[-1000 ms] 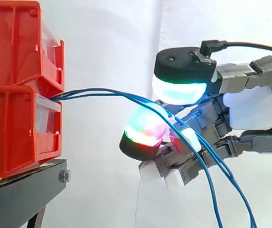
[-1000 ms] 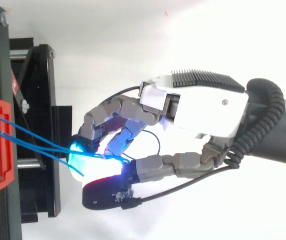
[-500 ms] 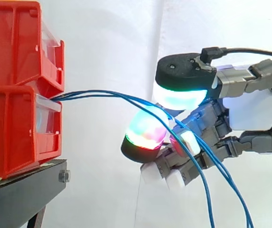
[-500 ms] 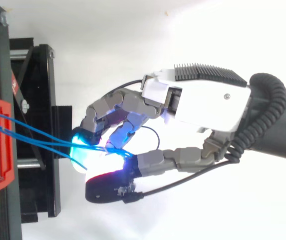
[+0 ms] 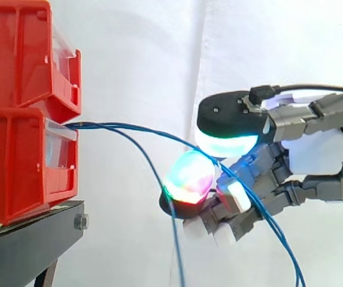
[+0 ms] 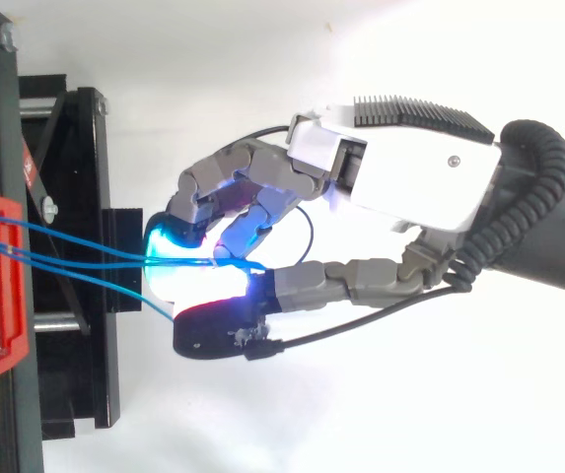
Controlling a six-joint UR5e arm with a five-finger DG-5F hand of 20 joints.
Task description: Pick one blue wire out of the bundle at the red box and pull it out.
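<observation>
- Three thin blue wires (image 5: pixel 153 133) run out of the lower red plastic box (image 5: pixel 15 155). One of them, the loose wire (image 5: pixel 174 239), has just slipped out of the robot hand (image 6: pixel 410 187). It now sags from the box mouth and hangs down, short of the glowing pads.
- The fingers (image 5: pixel 228 128) stay curled, thumb pad pressed against a finger pad, pinching the other two wires.
- The hand has eased back and lower, and the pinched wires run almost taut to the box.
- The bundle is likely thinning towards a single wire, but nothing has been pulled free yet.
</observation>
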